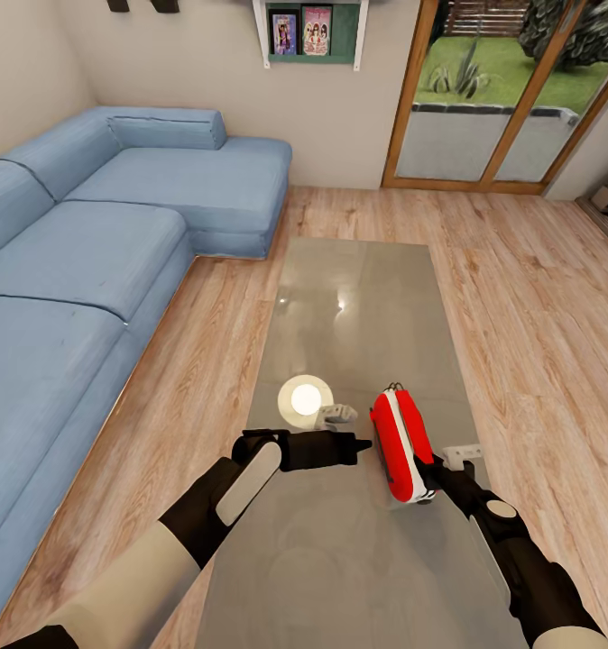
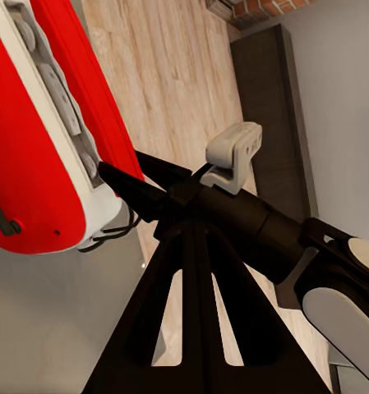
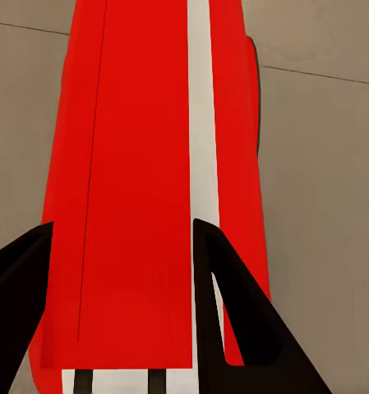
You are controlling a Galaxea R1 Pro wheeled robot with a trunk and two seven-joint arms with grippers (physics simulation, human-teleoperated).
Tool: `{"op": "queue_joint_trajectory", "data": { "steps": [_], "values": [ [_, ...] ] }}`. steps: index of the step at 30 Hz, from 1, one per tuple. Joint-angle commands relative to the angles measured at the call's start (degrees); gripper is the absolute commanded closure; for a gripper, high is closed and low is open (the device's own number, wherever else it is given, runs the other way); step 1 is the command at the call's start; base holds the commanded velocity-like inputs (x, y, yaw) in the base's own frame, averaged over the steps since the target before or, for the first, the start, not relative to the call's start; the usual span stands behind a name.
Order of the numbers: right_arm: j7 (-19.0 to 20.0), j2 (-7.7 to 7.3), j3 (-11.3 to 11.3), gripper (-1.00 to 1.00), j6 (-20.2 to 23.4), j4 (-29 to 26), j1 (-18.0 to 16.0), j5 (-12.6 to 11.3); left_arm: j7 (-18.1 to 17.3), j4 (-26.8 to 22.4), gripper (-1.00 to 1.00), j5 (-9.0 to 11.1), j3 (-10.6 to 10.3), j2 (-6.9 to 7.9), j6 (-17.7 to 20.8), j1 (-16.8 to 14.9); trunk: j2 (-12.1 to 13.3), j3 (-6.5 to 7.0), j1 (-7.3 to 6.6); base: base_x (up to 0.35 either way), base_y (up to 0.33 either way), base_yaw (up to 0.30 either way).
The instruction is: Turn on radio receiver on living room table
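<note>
Sofa (image 1: 96,243), blue and L-shaped, fills the left side of your head view, and light wood floor (image 1: 529,297) runs around it up to the glass door (image 1: 484,90) with the wooden frame. On the beige wall hangs a small shelf (image 1: 311,34) with two pictures.

In the middle you see the table (image 1: 358,297), long and low, with a glossy grey-brown top. A round white light reflection (image 1: 305,397) lies on its surface.

Your left arm reaches over the near part of the table, and your left gripper (image 1: 356,443) points toward the radio receiver (image 1: 401,443). In the left wrist view its dark fingers (image 2: 192,328) are together at the bottom middle, clear of the radio receiver (image 2: 36,156).

The radio receiver stands on its edge on the table, at the right side of the near part, red with white trim. Your right gripper (image 1: 435,473) holds it from the near end. In the right wrist view the two dark fingers (image 3: 233,312) sit on both sides of the red body (image 3: 135,189), gripping it.
</note>
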Motion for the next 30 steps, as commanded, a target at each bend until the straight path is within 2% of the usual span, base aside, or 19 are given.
{"op": "queue_joint_trajectory", "data": {
  "steps": [1,2,3,20,22,24,25,27,30],
  "values": [
    [0.13,0.02,0.21,1.00,0.10,0.15,0.05,-0.19,-0.01,0.00,1.00,0.01,-0.02,-0.01,-0.01,-0.01,0.01,-0.01,0.01,0.000,0.000,0.000],
    [0.14,0.02,0.20,1.00,0.14,0.15,0.05,-0.19,-0.01,0.01,1.00,0.01,0.00,-0.01,-0.01,-0.01,0.01,-0.01,0.01,0.000,0.000,0.000],
    [0.14,0.02,0.20,-1.00,0.19,0.15,0.05,-0.21,-0.01,0.03,1.00,0.01,0.02,-0.01,-0.01,-0.01,0.01,-0.01,0.01,0.000,0.000,0.000],
    [0.25,0.02,0.25,-1.00,0.31,0.08,0.05,-0.39,-0.01,0.00,1.00,0.13,0.05,-0.01,-0.01,-0.01,0.01,-0.01,0.01,0.000,0.000,0.000],
    [0.43,-0.01,0.36,-1.00,0.38,-0.75,0.05,-0.34,-0.01,-0.02,1.00,0.11,0.06,-0.01,-0.01,-0.01,0.01,-0.01,0.01,0.000,0.000,0.000],
    [0.84,-0.13,0.53,-1.00,0.94,-4.87,0.05,-0.38,-0.01,-0.09,1.00,0.11,0.06,0.05,-0.01,-0.01,0.01,-0.01,0.01,0.000,0.000,0.000],
    [1.04,-0.21,0.53,-1.00,3.37,-10.12,0.12,-0.47,-0.01,-0.27,1.00,0.10,0.11,0.11,0.04,-0.02,0.01,-0.01,0.01,0.000,0.000,0.000],
    [1.40,-0.26,0.54,-1.00,7.04,-14.05,0.43,-0.46,-0.01,-0.40,1.00,0.10,0.13,0.13,0.06,-0.02,0.01,-0.01,0.01,0.000,0.000,0.000],
    [4.29,-0.53,0.36,-1.00,16.85,-22.54,0.69,-0.35,-0.01,-0.52,1.00,0.09,0.15,0.16,0.07,-0.01,0.01,-0.01,0.01,0.000,0.000,0.000]
  ]
}}
